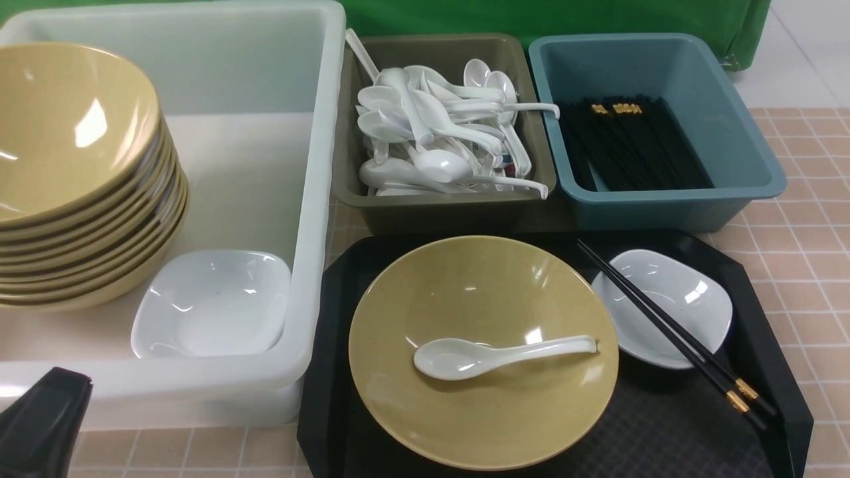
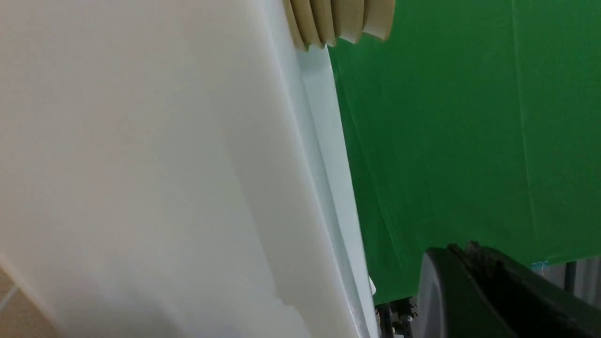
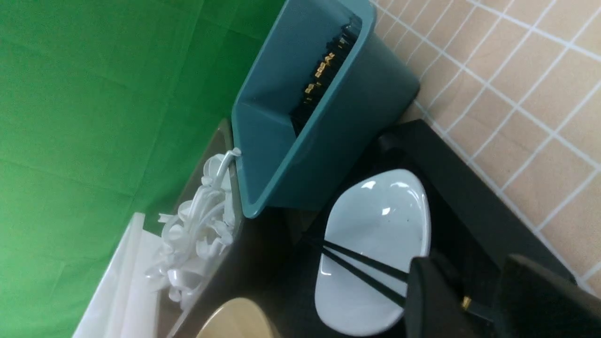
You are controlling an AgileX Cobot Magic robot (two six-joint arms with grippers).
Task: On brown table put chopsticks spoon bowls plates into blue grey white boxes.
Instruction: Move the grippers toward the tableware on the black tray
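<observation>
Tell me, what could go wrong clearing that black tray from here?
The chopsticks lie propped across the rim of the white plate; gripping the thin pair could let one slip or nudge the plate. The spoon sits loose in the yellow bowl; lifting the bowl first might slide it out.

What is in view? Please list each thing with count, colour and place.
table: one, tan tiles, under all
white box: one, translucent, left
stacked bowls: one stack, yellow, in white box
plate in box: one, white, beside that stack
grey box: one, olive-grey, back middle
spoons: many, white, in grey box
blue box: one, teal, back right
boxed chopsticks: many, black, in blue box
tray: one, black, front right
bowl on tray: one, yellow, tray's left
spoon in bowl: one, white, in that bowl
plate on tray: one, white, tray's right
loose chopsticks: one pair, black, across that plate
backdrop: one, green, behind
left gripper: one, black, shut, beside white box
right gripper: one, black, open, near loose chopsticks
</observation>
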